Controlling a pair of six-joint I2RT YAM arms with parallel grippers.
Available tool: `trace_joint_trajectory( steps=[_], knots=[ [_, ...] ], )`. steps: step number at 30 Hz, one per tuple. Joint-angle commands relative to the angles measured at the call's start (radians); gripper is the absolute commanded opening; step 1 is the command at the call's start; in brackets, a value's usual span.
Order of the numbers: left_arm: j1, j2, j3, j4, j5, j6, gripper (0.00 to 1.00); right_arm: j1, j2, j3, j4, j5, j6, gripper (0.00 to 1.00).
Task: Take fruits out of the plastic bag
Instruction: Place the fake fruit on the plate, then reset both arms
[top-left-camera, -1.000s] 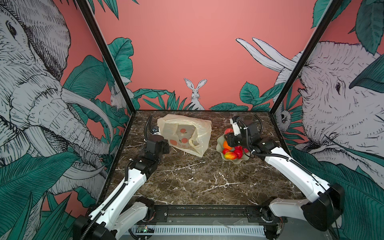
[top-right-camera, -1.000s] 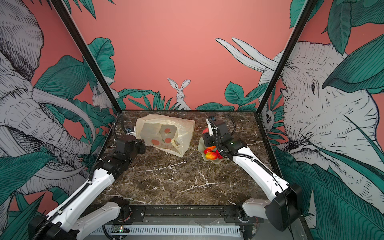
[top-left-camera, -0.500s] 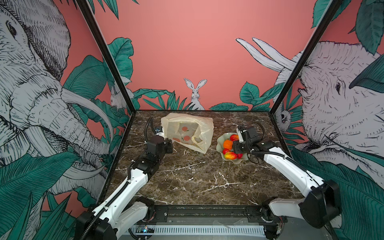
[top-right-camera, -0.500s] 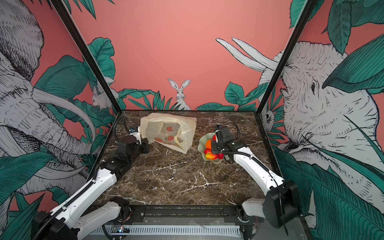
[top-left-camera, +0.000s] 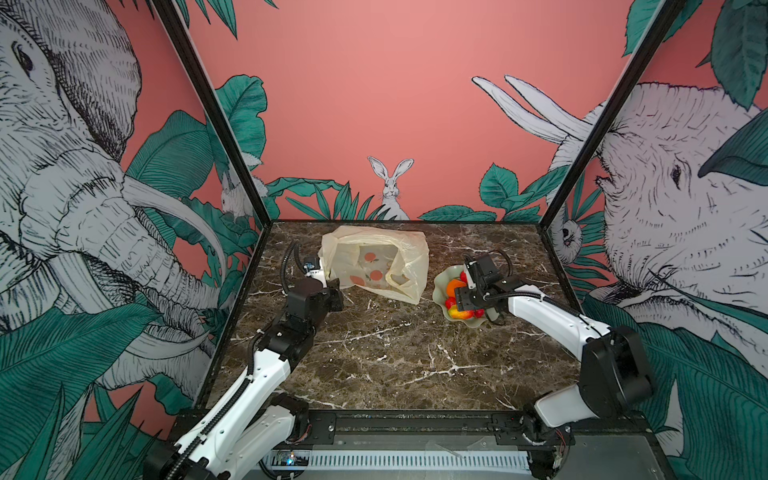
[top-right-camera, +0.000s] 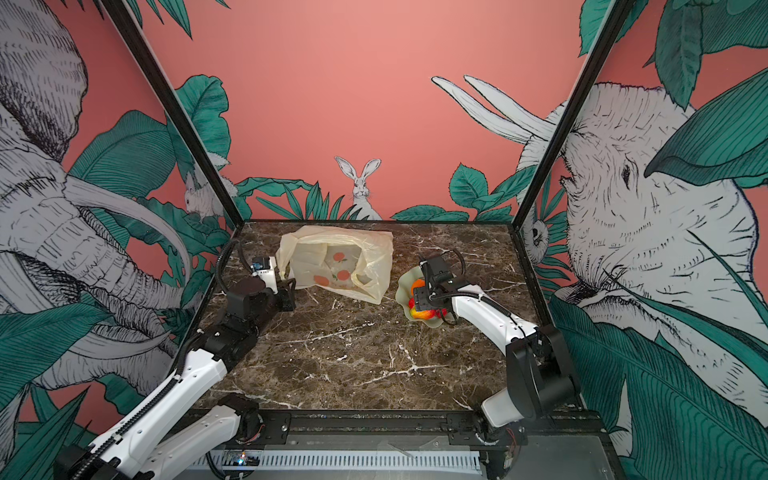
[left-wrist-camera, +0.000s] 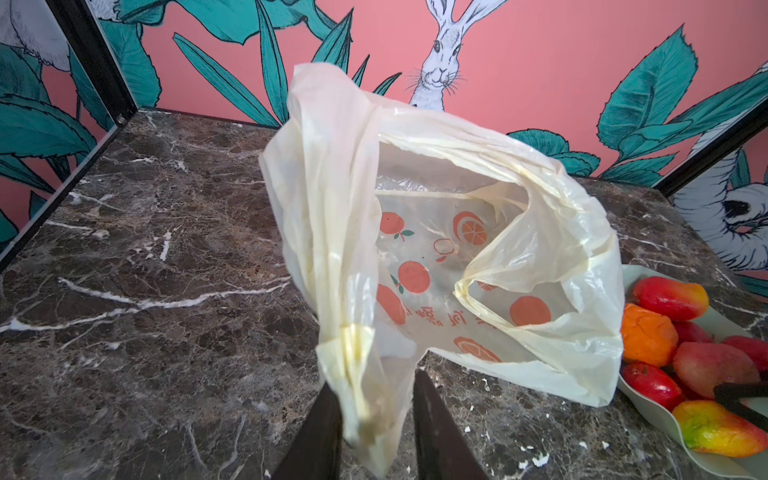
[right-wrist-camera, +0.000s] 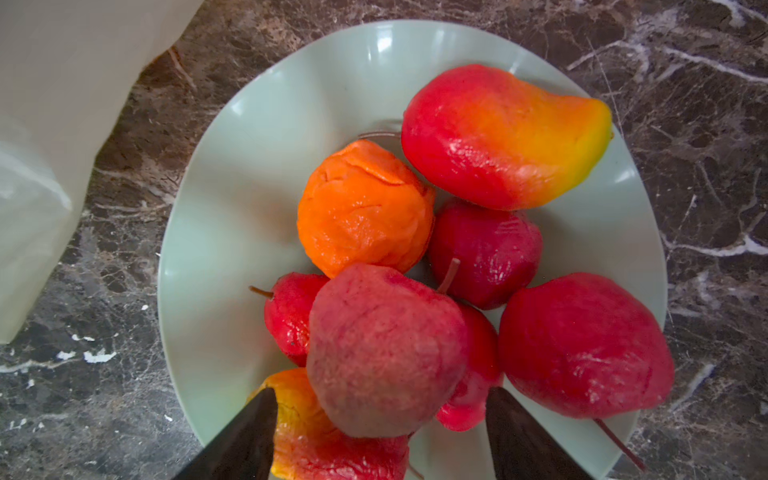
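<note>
Both pincers have loosened since a second ago. The right pincer (right-wrist-camera: 380, 392), which then stood higher over the pale green wavy-rimmed dish (right-wrist-camera: 232, 208), now sits low above it with its jaws spread wide. The left pincer (left-wrist-camera: 374, 380) has parted its jaws. The thin, crinkly, pale-yellow translucent plastic bag (top-left-camera: 374, 266) has also slid a little toward the dish.

The small glossy fruits (right-wrist-camera: 361, 208) lie heaped in the dish, with none on the dark marble table (top-left-camera: 395, 353). A matt pinkish peach (right-wrist-camera: 382, 349) tops the heap directly between the right jaws, with a gap at each side, so nothing is gripped. That pincer probably need only rise straight off it.

The bag lies beyond the left pincer toward the back wall, its mouth turned to that pincer. One handle strip (left-wrist-camera: 353, 353) hangs lengthwise between the parted jaws and looks loose rather than clamped. The left arm is nearer the bag and the right arm nearer the dish. Bag and dish sit just beside each other.

The left wrist view looks straight into the bag's mouth and shows only flat printed oranges on the film, though folds hide some corners. Both top views show only part of the bag's inside. The right wrist view shows the gaps around the peach, which the arm hides in both top views. The bag is likely empty.
</note>
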Motion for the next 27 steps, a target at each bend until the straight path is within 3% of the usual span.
trace_joint_trajectory(
  steps=[1,15,21,27],
  knots=[
    [0.004,-0.011,-0.007,0.011,0.013,-0.021,0.34,-0.005,0.005,0.019,0.005,0.012,-0.005,0.79],
    [0.004,-0.052,0.075,-0.055,0.071,-0.043,0.5,-0.006,-0.146,0.009,0.056,0.043,-0.013,0.8],
    [0.003,-0.104,0.086,-0.119,0.064,-0.052,0.51,-0.005,-0.22,-0.003,0.123,0.086,-0.027,0.8],
    [0.003,-0.205,0.132,-0.199,-0.023,-0.014,0.51,-0.008,-0.298,-0.023,0.235,0.296,-0.038,0.85]
  ],
)
